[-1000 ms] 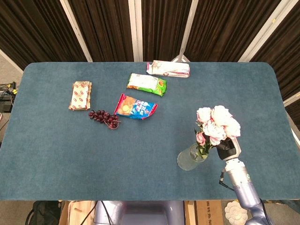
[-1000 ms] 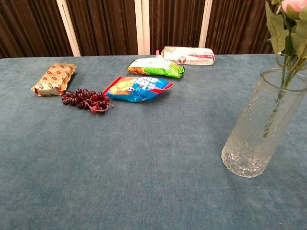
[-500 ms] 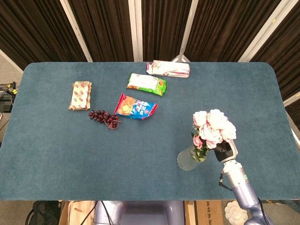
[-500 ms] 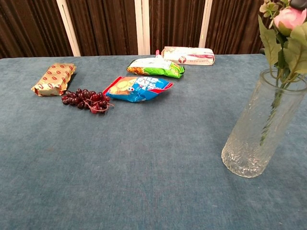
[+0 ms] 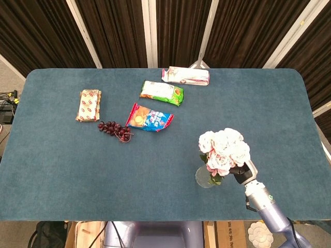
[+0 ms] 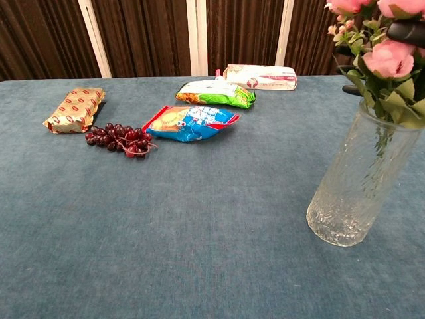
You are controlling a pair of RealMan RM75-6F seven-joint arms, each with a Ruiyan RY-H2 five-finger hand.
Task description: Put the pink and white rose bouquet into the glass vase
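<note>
The pink and white rose bouquet (image 5: 223, 149) stands with its stems down inside the glass vase (image 5: 205, 179) at the table's near right. In the chest view the blooms and leaves (image 6: 388, 63) sit right at the rim of the vase (image 6: 358, 183), and the stems show through the glass. My right hand (image 5: 241, 170) is against the bouquet's right side below the blooms and holds it; dark fingers (image 6: 406, 30) show among the flowers. The blooms hide only part of the hand. My left hand is in neither view.
Far from the vase lie a blue snack bag (image 5: 150, 118), a green pack (image 5: 162, 92), a white and pink pack (image 5: 185, 75), a tan pack (image 5: 89, 105) and a bunch of dark grapes (image 5: 115, 129). The table's front edge (image 5: 155, 219) runs just below the vase.
The bouquet has sunk deeper into the vase and shifted left, so the blooms now sit at the rim. My right hand came down and left with it.
</note>
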